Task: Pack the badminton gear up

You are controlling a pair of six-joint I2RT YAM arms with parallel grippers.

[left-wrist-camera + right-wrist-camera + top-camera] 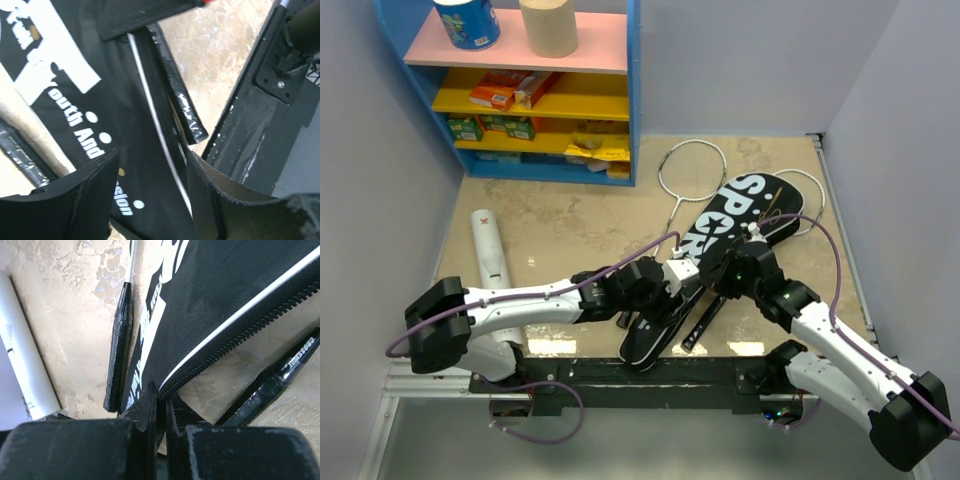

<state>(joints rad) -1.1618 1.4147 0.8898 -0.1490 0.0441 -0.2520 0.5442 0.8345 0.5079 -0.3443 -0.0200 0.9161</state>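
The black bag lettered SPORT (740,215) lies slanted across the table, its narrow end toward the arms. My right gripper (732,268) is shut on the bag's zipper edge (220,335), with the fingertips (150,400) pinching its corner. My left gripper (670,273) is open, its fingers (90,192) straddling the bag's narrow part (135,150) without closing on it. One white-framed racket (692,165) lies beyond the bag, and the other's head (812,200) shows at the bag's right side. Black racket handles (117,360) (280,377) lie on either side of the bag. The white tube (490,255) lies at the left.
A blue shelf unit (632,90) stands at the back left with small coloured boxes (505,92), a blue roll (468,22) and a tan roll (548,25). Grey walls close both sides. A black rail (650,372) runs along the near edge.
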